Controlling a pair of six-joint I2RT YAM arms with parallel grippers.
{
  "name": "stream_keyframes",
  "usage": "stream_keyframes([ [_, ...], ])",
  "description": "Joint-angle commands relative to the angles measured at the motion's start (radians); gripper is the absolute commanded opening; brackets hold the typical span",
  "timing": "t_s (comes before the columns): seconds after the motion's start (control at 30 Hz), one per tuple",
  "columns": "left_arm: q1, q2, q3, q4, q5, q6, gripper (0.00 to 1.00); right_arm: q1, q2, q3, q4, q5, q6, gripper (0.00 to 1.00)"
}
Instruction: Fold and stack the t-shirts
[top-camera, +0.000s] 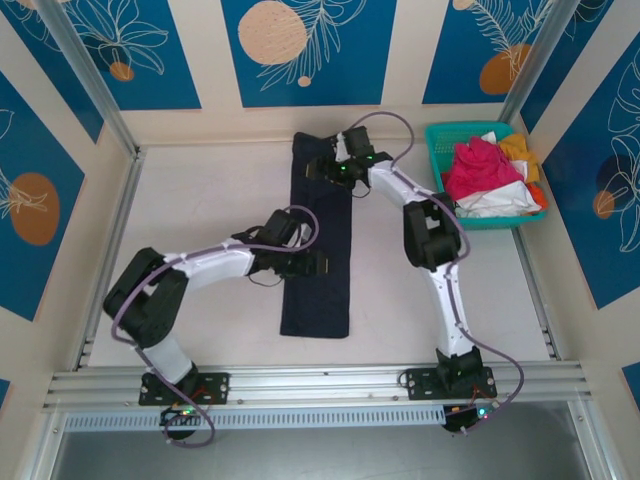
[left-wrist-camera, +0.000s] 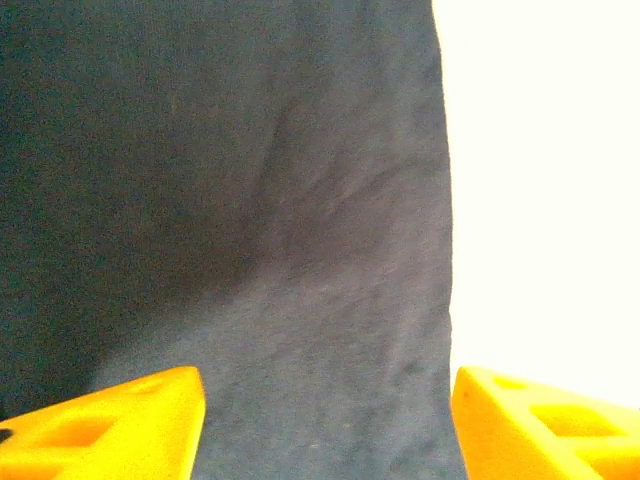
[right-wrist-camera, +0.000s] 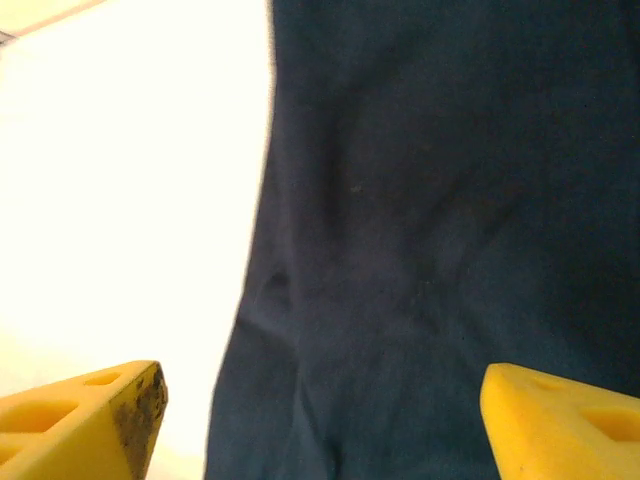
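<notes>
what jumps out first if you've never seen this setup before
The dark navy t-shirt, folded into a long narrow strip, runs down the middle of the pale table. Both arms reach over it, the left claw open near its middle and the right claw open near its far end. At the far right a teal basket holds a heap of shirts, a magenta-pink shirt on top.
</notes>
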Motion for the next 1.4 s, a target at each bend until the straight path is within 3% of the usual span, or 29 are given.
stream_keyframes([
  [0.0,0.014,-0.115,0.016,0.014,-0.076,0.020,0.74,-0.027,-0.249,-0.243,0.252,-0.067,-0.116,0.85],
  [0.1,0.037,-0.190,-0.008,-0.005,-0.109,0.038,0.82,-0.030,-0.418,-0.481,0.342,-0.023,-0.169,0.87],
  [0.23,0.061,-0.294,0.000,-0.105,-0.219,0.109,0.97,0.007,-0.607,-0.712,0.326,0.123,-0.294,0.89],
  [0.3,0.088,-0.324,0.008,-0.144,-0.239,0.140,1.00,0.030,-0.696,-0.825,0.341,0.154,-0.331,0.90],
  [0.4,0.176,-0.339,0.005,-0.164,-0.179,0.160,1.00,0.087,-0.811,-0.963,0.335,0.203,-0.397,0.90],
  [0.53,0.292,-0.317,-0.011,-0.136,-0.066,0.158,1.00,0.251,-0.942,-1.139,0.357,0.265,-0.581,0.89],
  [0.67,0.359,-0.258,-0.007,-0.107,0.028,0.138,1.00,0.409,-1.012,-1.210,0.253,0.229,-0.688,0.86],
  [0.87,0.392,-0.194,-0.002,-0.094,0.056,0.062,1.00,0.628,-1.002,-1.204,0.103,0.217,-0.763,0.75],
  [1.0,0.394,-0.161,0.003,-0.081,0.084,0.046,1.00,0.736,-0.917,-1.162,0.032,0.282,-0.832,0.66],
  [1.37,0.393,-0.142,-0.013,-0.078,0.090,0.038,1.00,0.759,-0.751,-1.114,0.006,0.290,-0.920,0.61],
])
